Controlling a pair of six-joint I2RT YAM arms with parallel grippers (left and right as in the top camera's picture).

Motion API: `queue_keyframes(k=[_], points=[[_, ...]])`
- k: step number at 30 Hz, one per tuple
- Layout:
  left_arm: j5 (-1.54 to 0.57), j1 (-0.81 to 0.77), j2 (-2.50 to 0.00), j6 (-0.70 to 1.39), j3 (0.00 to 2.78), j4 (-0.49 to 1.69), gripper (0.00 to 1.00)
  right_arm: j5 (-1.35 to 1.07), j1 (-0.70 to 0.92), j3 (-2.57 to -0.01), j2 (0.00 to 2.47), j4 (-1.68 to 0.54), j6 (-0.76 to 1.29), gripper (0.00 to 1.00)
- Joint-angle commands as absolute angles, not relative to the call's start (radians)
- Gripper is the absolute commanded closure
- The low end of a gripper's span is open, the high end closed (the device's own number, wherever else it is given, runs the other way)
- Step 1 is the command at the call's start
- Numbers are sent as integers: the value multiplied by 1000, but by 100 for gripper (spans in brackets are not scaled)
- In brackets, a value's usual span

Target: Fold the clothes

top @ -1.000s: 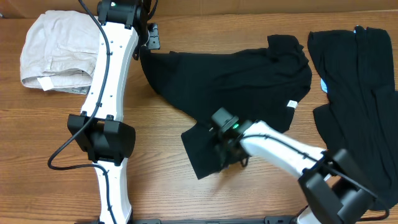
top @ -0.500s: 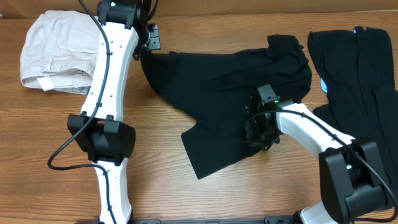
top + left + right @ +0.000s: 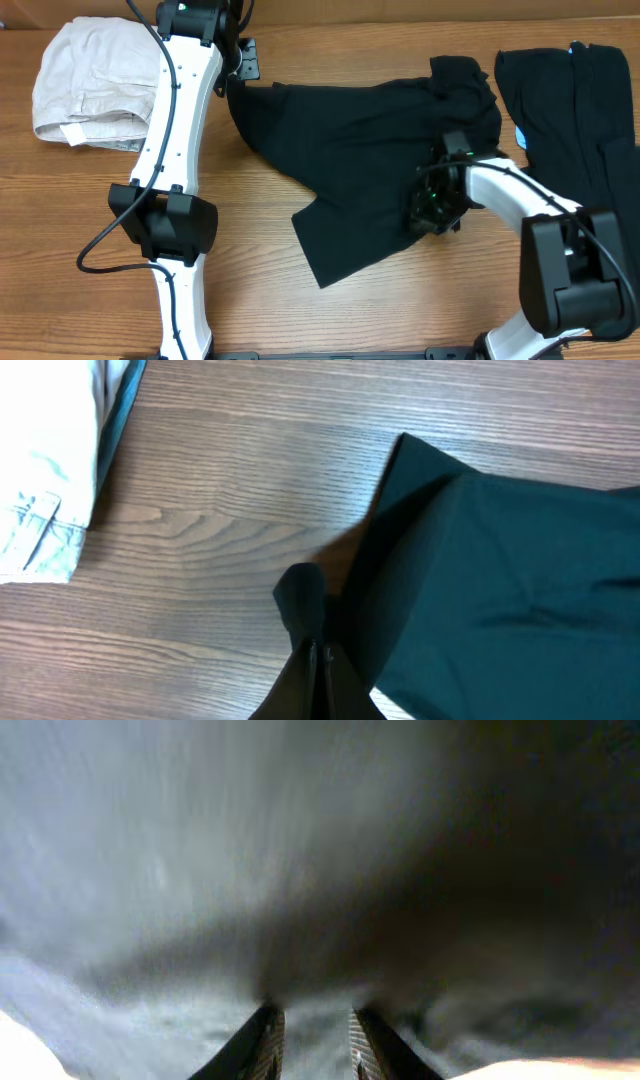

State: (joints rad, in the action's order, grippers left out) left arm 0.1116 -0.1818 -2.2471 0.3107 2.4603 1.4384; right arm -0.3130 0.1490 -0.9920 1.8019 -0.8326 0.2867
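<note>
A black garment point(image 3: 360, 130) lies spread across the middle of the table, with a flap point(image 3: 340, 245) toward the front. My left gripper point(image 3: 238, 72) is shut on its far left corner; in the left wrist view the fingers point(image 3: 318, 652) pinch a tuft of the black fabric point(image 3: 500, 580). My right gripper point(image 3: 430, 205) is low over the garment's right part. In the right wrist view its fingers point(image 3: 315, 1015) stand slightly apart over blurred black fabric point(image 3: 300, 870). A second black garment point(image 3: 580, 150) lies at the right edge.
A folded beige garment point(image 3: 85, 85) lies at the far left; it also shows in the left wrist view point(image 3: 45, 470). The bare wooden table point(image 3: 260, 300) stretches along the front. The left arm point(image 3: 175, 150) runs front to back left of the garment.
My right gripper has moved from the front flap rightward and back across the black garment, now covering the white label. The garment's outline and the left arm have not moved.
</note>
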Motion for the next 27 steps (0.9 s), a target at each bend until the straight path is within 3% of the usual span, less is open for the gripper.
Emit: queue_keyframes(k=[1,8,11,12,18,27], points=[[91,-182,-2254,291,2460,1427,96,-57,40,-978,1876,-738,344,73],[-6,-185,-2254,292,2460,1401,96,-57,-84,-1113,1876,-770,313,73],[-45,-185,-2254,292,2460,1387,96,-90,-87,-1228,1876,-878,223,40],[-54,-185,-2254,292,2460,1383,96,-91,-85,-1271,1876,-928,213,37],[-72,-185,-2254,292,2460,1366,96,-182,-40,-1477,1827,-1222,181,35],[-71,-184,-2254,291,2460,1353,96,-186,196,-1392,1731,-1381,175,35]])
